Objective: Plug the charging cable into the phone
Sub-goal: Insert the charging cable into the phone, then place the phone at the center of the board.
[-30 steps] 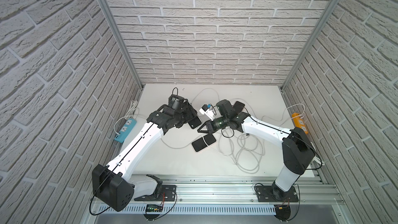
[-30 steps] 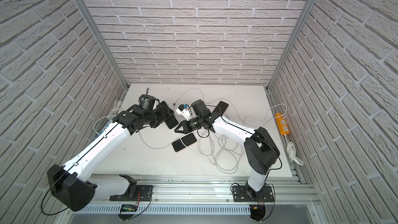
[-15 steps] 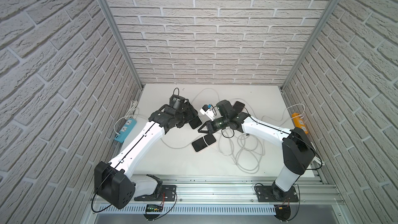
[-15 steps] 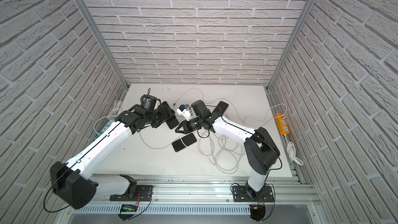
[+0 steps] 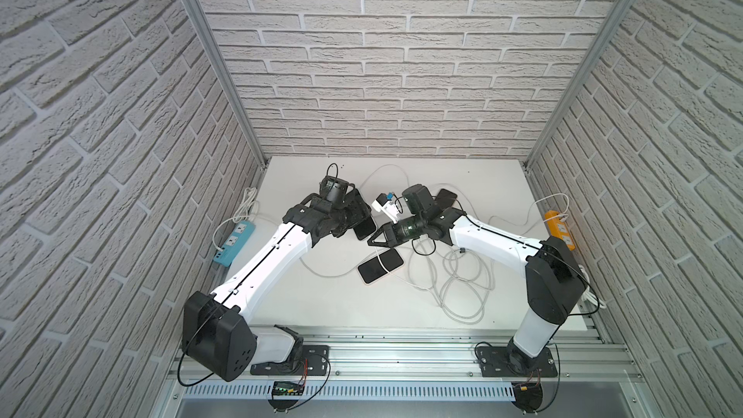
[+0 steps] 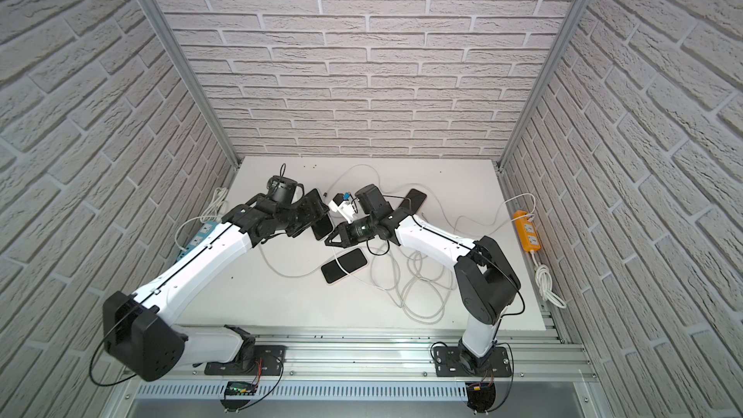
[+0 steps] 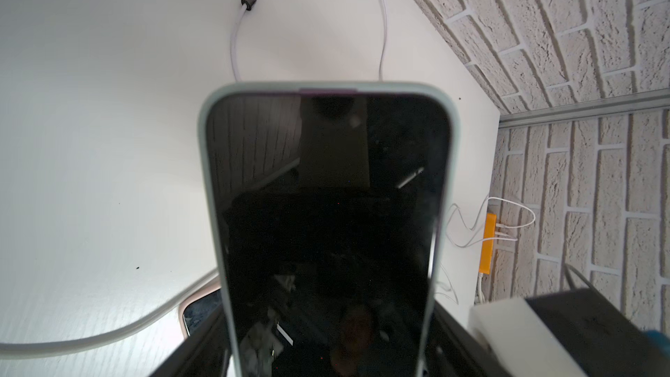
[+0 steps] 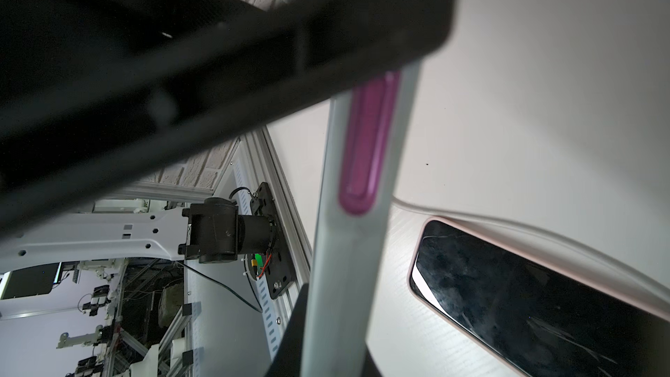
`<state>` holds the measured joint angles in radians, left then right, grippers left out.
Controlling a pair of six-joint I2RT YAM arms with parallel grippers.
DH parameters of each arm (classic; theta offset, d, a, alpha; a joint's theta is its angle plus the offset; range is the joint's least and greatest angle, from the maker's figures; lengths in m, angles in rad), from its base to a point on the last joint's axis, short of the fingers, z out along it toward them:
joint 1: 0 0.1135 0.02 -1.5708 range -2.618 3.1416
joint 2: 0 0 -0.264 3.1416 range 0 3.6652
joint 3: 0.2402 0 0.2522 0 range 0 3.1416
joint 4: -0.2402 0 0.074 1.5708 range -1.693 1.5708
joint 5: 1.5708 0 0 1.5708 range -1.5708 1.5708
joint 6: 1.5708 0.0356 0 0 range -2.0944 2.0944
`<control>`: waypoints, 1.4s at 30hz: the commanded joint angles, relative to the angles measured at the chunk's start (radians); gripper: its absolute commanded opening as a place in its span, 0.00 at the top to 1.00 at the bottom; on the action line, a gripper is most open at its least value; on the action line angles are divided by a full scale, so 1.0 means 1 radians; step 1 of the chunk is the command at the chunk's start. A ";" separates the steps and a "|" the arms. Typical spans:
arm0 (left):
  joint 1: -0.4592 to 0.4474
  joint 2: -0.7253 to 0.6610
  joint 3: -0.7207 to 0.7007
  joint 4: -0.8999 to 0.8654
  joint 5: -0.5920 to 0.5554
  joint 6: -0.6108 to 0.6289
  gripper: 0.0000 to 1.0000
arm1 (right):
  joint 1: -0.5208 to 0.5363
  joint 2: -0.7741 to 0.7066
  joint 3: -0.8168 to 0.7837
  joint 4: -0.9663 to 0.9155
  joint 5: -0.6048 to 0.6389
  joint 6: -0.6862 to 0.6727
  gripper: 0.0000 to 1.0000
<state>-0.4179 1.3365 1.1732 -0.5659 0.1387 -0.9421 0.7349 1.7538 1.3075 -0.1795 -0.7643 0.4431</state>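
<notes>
Two grippers meet tip to tip mid-table. You have left gripper (image 5: 359,222) clamped wide across phone (image 7: 326,212), lifted off table (image 5: 482,178); long axis runs out toward right gripper (image 5: 375,238), free end with purple cutout (image 8: 368,146) just beside its tip. Right jaws closed; plug probably pinched there, view too blurred to confirm. Your right arm nearer port. Mind pink-cased phone (image 8: 525,302) just below, cable coil (image 5: 446,287) beside right arm; open room toward back wall

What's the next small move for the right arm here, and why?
Probably ease the right end effector toward the purple cutout in the end of the grey-cased phone, aligning first. The left end effector holds that phone raised, the two nearly meet, and nothing is plugged in there.
</notes>
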 commanded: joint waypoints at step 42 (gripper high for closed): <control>0.100 0.084 0.020 -0.167 -0.099 0.020 1.00 | -0.120 -0.245 -0.142 0.018 0.139 -0.091 0.36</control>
<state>-0.3538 1.3899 1.1633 -0.7570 0.0700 -0.9485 0.6289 1.5326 1.1843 -0.1394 -0.6857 0.3775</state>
